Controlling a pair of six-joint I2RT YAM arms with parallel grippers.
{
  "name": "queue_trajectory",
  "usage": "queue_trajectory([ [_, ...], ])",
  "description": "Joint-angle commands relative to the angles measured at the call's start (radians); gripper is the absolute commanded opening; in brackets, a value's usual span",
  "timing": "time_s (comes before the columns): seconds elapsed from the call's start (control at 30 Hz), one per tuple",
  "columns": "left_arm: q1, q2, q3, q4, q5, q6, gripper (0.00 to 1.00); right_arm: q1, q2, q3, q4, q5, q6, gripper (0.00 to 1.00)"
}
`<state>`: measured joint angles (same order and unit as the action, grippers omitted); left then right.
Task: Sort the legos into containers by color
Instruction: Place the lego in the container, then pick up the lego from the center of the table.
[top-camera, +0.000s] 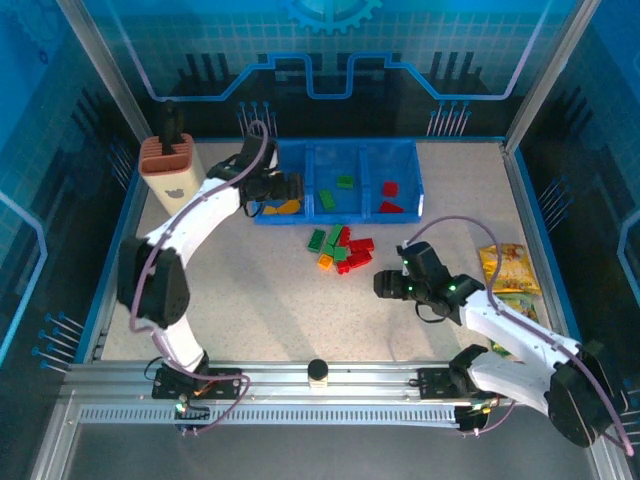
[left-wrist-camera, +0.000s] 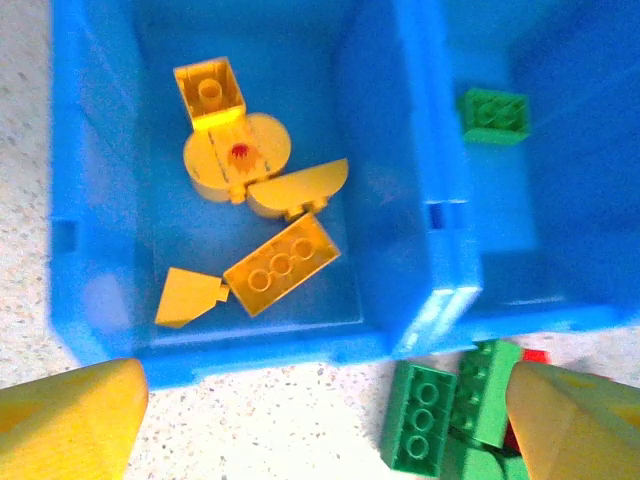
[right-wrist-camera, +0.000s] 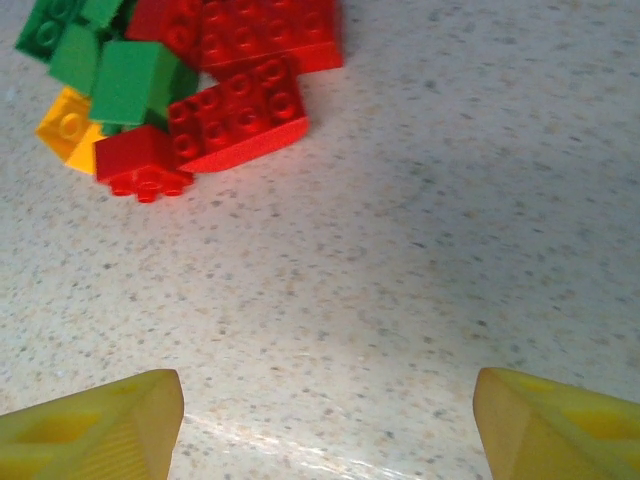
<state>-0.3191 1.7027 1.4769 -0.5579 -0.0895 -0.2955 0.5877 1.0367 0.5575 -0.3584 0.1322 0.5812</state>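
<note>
**Left gripper** (left-wrist-camera: 320, 425): yellow fingers spread wide, nothing between them, poised over the near wall of a shallow blue plastic bin (left-wrist-camera: 420, 150) with three compartments side by side. Just beyond the gripper, the left compartment holds several yellow legos (left-wrist-camera: 280, 262). The middle compartment holds green legos (top-camera: 345, 182), and the right compartment holds two red legos (top-camera: 390, 187).

**Right gripper** (right-wrist-camera: 325, 425): also wide and empty, above bare speckled tabletop (right-wrist-camera: 450, 250). It is near a loose pile of red, green and orange legos (right-wrist-camera: 240, 115), which lies on the tabletop just in front of the bin.
</note>
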Motion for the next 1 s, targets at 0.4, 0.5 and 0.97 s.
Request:
queue_trajectory([
  [0.4, -0.07, -0.591, -0.578, 0.132, 0.011, -0.143, 0.92, 0.229, 0.574, 0.574, -0.116, 0.068, -0.076, 0.71],
  [0.5, -0.077, -0.669, -0.659, 0.116, 0.009, -0.186, 0.91, 0.246, 0.695, 0.671, -0.186, 0.088, 0.033, 0.71],
  [0.97, -0.093, -0.821, -0.754, 0.037, -0.021, -0.204, 0.91, 0.283, 0.965, 0.862, -0.277, 0.137, 0.335, 0.63],
])
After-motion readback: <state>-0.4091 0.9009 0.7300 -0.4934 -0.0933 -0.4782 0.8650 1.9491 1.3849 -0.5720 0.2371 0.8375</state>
